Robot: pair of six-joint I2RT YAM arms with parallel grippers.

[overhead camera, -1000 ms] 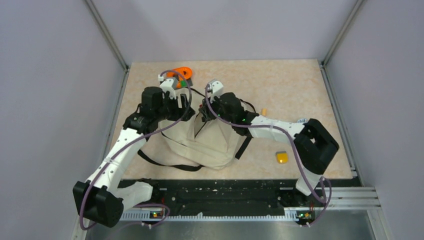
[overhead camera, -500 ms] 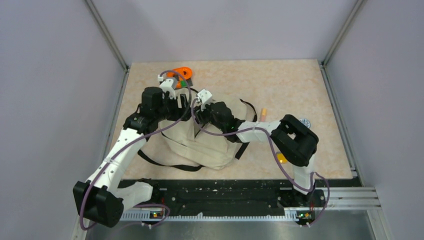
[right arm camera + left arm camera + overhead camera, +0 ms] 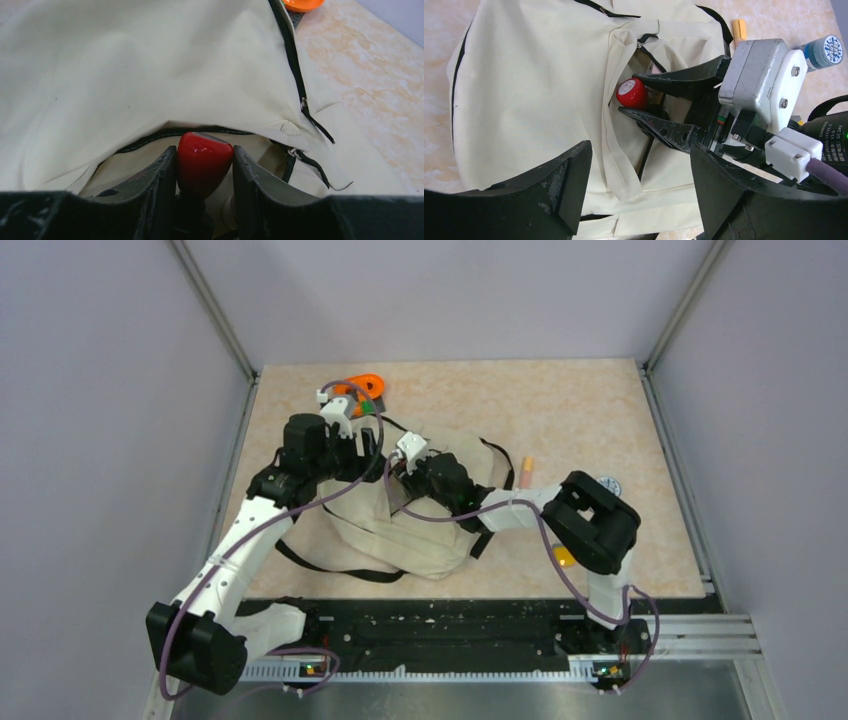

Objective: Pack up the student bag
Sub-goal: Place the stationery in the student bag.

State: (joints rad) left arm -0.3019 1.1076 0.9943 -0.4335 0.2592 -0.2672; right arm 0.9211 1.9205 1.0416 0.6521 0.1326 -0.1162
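An orange tool lies at the far left of the table. Just near of it, the left gripper hangs over the student bag with jaws wide apart and empty, probably ready to hold the fabric down. The bag lies flat at mid-table between the arms. At its pocket slit the right gripper clamps a small red rounded piece, aimed to slide it inside. Right of the bag, a yellow stick and a capped bottle await packing.
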